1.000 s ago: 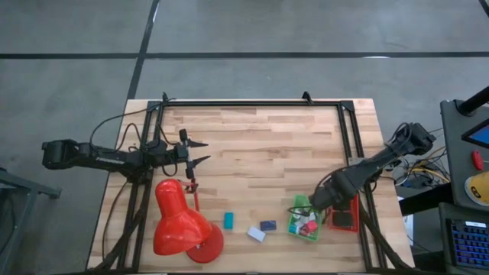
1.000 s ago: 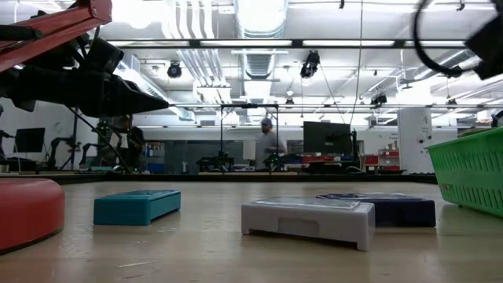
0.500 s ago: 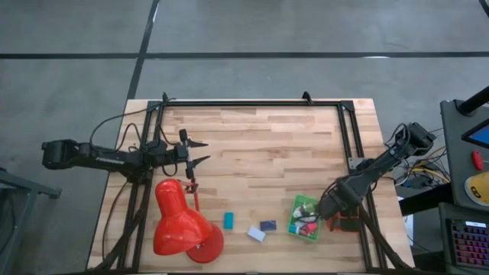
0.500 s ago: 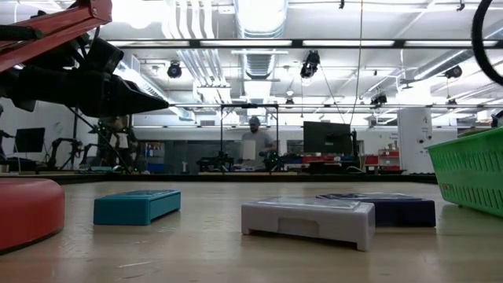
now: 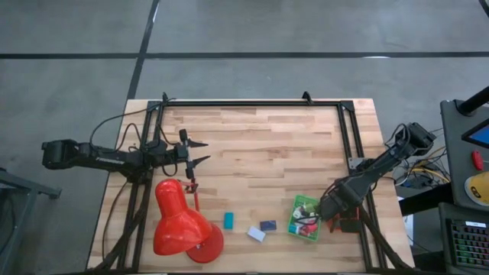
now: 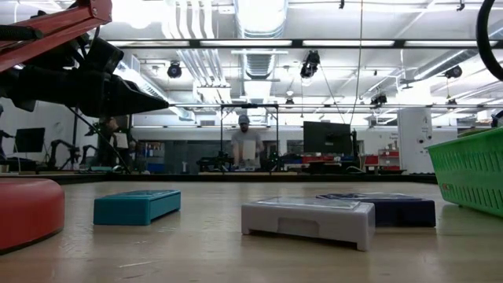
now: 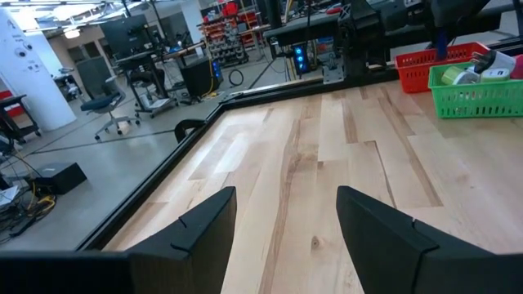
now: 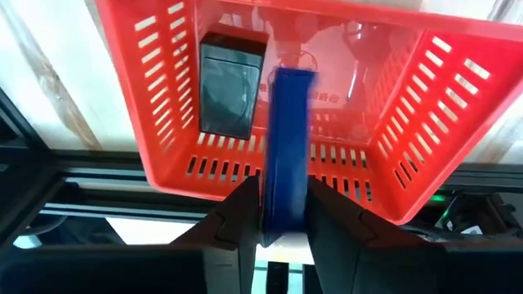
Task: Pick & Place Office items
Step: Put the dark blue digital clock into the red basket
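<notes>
My right gripper [image 8: 284, 192] hangs over the red tray [image 8: 163, 106] at the table's near right corner, shut on a dark blue block [image 8: 288, 139]. A black block [image 8: 229, 90] lies on the tray's floor. In the high view the gripper [image 5: 334, 216] covers most of the red tray [image 5: 350, 225]. Left of it stands the green tray [image 5: 304, 218] with several small items. A teal block [image 5: 228, 220], a white block [image 5: 256, 234] and another dark blue block [image 5: 267, 225] lie flat on the wood. My left gripper [image 5: 200, 151] waits open at the table's left, holding nothing. My right gripper pinches the dark blue block between its two fingers [image 8: 237, 212], which press on the block's two broad faces at its end nearest the wrist [image 8: 284, 220]. The fingers slant steeply down from above. The block stands on edge along the fingers, its free end [image 8: 290, 77] over the tray's floor.
A big red desk lamp [image 5: 180, 229] stands at the near left, its base [image 6: 23, 212] beside the teal block [image 6: 135, 207]. A black frame [image 5: 252, 103] runs round the table's sides. Bare wood fills the middle and far part. A person stands in the room beyond.
My right gripper has carried the dark blue block from the green tray's right rim toward the table's right and near edges, coming over the red tray, and is still moving slowly there. The person in the room beyond has walked leftward.
</notes>
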You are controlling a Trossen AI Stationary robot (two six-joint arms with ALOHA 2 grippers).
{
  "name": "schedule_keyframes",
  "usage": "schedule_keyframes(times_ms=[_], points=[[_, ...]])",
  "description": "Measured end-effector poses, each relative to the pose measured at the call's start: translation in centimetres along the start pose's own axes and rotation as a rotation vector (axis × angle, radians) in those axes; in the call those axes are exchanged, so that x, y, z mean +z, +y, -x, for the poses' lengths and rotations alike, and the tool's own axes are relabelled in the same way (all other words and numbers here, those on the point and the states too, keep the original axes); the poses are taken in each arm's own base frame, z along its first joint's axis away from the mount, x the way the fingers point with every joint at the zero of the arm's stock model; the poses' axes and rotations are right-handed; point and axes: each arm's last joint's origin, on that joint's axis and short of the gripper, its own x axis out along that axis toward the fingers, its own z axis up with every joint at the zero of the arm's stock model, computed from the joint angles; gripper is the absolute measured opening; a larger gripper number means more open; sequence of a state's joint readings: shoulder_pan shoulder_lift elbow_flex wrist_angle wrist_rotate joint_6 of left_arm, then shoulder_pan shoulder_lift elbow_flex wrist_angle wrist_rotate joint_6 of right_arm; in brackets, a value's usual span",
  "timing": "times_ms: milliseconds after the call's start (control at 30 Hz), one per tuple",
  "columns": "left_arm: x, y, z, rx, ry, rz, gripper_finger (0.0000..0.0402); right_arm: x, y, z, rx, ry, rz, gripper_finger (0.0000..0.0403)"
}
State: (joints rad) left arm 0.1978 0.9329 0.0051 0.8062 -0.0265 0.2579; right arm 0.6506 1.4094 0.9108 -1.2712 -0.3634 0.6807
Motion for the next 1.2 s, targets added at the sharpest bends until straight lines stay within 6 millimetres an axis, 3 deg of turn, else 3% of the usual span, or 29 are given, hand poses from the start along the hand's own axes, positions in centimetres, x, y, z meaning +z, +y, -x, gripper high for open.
schedule_keyframes(times_ms=[367,633,967,1200], points=[[0.0,0.0,0.0,0.000,-0.001,0.000,0.0218,0.2,-0.6,-1.6,-0.007,0.005,-0.004,0.0100],[0.0,0.0,0.0,0.000,0.000,0.000,0.0218,0.2,-0.4,-0.9,-0.003,0.001,-0.012,0.0117],[0.0,0.0,0.0,0.000,0.000,0.000,0.0218,-0.5,1.1,4.1,-0.063,-0.126,0.024,0.0139],[0.0,0.0,0.0,0.000,0.000,0.000,0.0218,0.3,2.0,7.8,-0.236,-0.463,0.185,0.0152]])
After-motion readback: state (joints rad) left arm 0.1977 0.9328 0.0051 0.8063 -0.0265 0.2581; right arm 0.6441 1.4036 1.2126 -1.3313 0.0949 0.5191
